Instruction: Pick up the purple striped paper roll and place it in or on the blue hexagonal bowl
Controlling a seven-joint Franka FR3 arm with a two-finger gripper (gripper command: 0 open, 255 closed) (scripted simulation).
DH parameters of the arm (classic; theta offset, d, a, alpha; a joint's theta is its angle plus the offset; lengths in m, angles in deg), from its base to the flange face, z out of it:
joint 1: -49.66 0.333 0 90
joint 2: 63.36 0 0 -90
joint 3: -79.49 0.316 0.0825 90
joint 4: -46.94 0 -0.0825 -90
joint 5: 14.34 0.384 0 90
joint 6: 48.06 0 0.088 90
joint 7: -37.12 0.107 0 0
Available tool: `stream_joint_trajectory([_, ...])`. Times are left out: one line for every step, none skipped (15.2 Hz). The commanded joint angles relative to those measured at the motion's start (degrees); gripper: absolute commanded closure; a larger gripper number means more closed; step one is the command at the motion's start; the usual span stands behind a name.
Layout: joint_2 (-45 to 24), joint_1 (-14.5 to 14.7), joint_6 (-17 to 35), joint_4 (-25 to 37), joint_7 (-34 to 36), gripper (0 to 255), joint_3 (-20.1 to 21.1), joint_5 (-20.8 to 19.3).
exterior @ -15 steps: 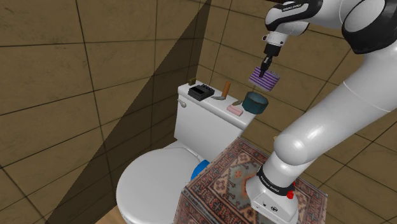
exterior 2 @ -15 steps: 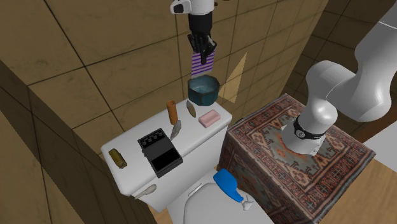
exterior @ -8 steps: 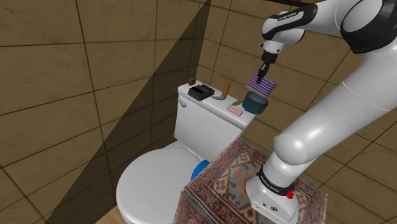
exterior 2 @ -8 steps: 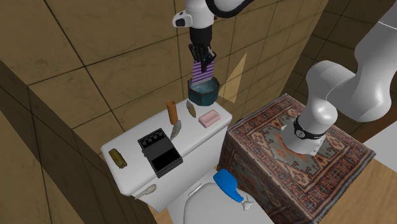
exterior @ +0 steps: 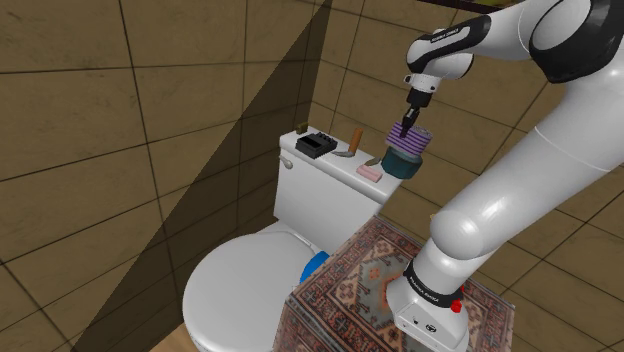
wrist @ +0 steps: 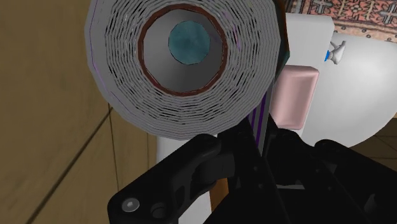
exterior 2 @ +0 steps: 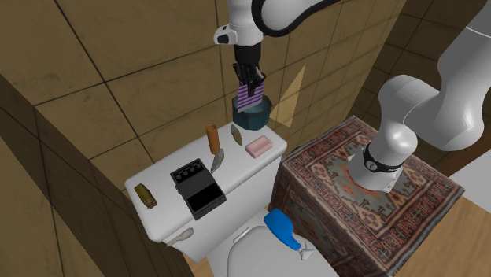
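- Shoulder view: gripper (exterior: 405, 128) clasps the purple striped roll (exterior: 409, 143) just above the blue bowl (exterior: 399, 167).
- Second exterior view: roll's lower end at the bowl's mouth; placing step.
- Wrist view: bowl shows through the roll's core; releasing seems due next.

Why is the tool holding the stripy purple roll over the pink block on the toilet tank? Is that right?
Not quite: the tool holds the striped purple roll over the blue bowl on the toilet tank, not the pink block. The second exterior view shows it.
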Motion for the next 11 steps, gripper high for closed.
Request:
stream_joint_trajectory([0.0,0.0,0.0,-0.3,0.0,255,0.0,0.0])
stream_joint_trajectory([0.0,0.0,0.0,-0.3,0.0,255,0.0,0.0])
stream_joint_trajectory([0.0,0.0,0.0,-0.3,0.0,255,0.0,0.0])
stream_joint_trajectory([0.0,0.0,0.0,-0.3,0.0,255,0.0,0.0])
stream_joint_trajectory([0.0,0.0,0.0,-0.3,0.0,255,0.0,0.0])
stream_joint_trajectory([-0.1,0.0,0.0,-0.2,0.0,0,0.0,0.0])
stream_joint_trajectory([0.0,-0.1,0.0,-0.2,0.0,0,0.0,0.0])
stream_joint_trajectory([-0.1,-0.1,0.0,-0.2,-0.1,0,-0.1,0.0])
stream_joint_trajectory([-0.1,-0.1,0.0,-0.2,-0.1,0,-0.1,0.0])
stream_joint_trajectory([-0.1,-0.1,0.0,-0.2,-0.1,0,-0.1,0.0])
stream_joint_trajectory([0.0,-0.1,0.0,-0.3,0.0,0,0.0,0.0])
